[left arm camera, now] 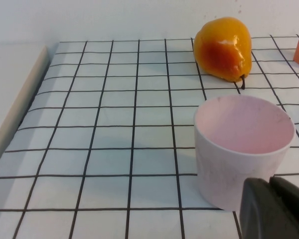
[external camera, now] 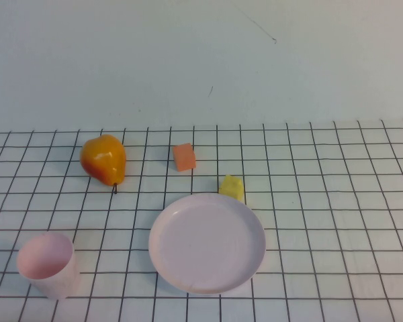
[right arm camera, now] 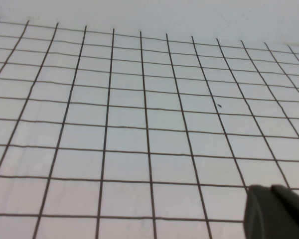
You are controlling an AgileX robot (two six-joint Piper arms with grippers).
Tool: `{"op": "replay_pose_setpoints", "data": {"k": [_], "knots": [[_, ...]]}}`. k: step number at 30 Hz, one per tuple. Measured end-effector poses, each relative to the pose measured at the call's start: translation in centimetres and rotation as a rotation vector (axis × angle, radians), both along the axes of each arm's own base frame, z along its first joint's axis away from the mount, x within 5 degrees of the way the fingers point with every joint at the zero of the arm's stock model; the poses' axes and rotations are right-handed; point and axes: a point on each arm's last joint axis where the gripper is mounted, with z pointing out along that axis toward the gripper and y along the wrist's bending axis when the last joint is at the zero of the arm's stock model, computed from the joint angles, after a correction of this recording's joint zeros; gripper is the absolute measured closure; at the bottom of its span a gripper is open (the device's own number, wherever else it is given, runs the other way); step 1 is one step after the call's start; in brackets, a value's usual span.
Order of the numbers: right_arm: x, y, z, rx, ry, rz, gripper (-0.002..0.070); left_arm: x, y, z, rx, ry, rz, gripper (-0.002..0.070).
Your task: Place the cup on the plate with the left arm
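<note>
The pale pink cup (external camera: 47, 263) stands upright on the gridded table at the near left, open end up. The round pale pink plate (external camera: 207, 243) lies bare in the middle near the front, to the cup's right. Neither arm shows in the high view. In the left wrist view the cup (left arm camera: 241, 149) stands just beyond my left gripper (left arm camera: 270, 191), whose black fingers are pressed together with nothing between them. My right gripper (right arm camera: 271, 196) hangs shut over bare grid, holding nothing.
An orange-yellow pear (external camera: 104, 159) lies behind the cup at the far left. A small orange block (external camera: 184, 157) and a yellow block (external camera: 232, 187) sit just behind the plate. The table's left edge (left arm camera: 17, 107) runs beside the cup's area.
</note>
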Motion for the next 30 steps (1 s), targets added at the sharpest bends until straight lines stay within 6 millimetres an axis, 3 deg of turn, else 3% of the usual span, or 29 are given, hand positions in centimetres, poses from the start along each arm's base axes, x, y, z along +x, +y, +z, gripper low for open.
{"op": "replay_pose_setpoints", "data": {"k": [9, 23, 30], "knots": [[0.0, 0.0, 0.0, 0.0, 0.0, 0.0, 0.0678, 0.3, 0.1, 0.7, -0.001, -0.1, 0.009, 0.0678], [0.0, 0.0, 0.0, 0.0, 0.0, 0.0, 0.0678, -0.3, 0.5, 6.1, -0.004, -0.707, 0.058, 0.0678], [0.0, 0.0, 0.0, 0.0, 0.0, 0.0, 0.0678, -1.1, 0.6, 7.6, -0.005, -0.889, 0.072, 0.0677]]}}
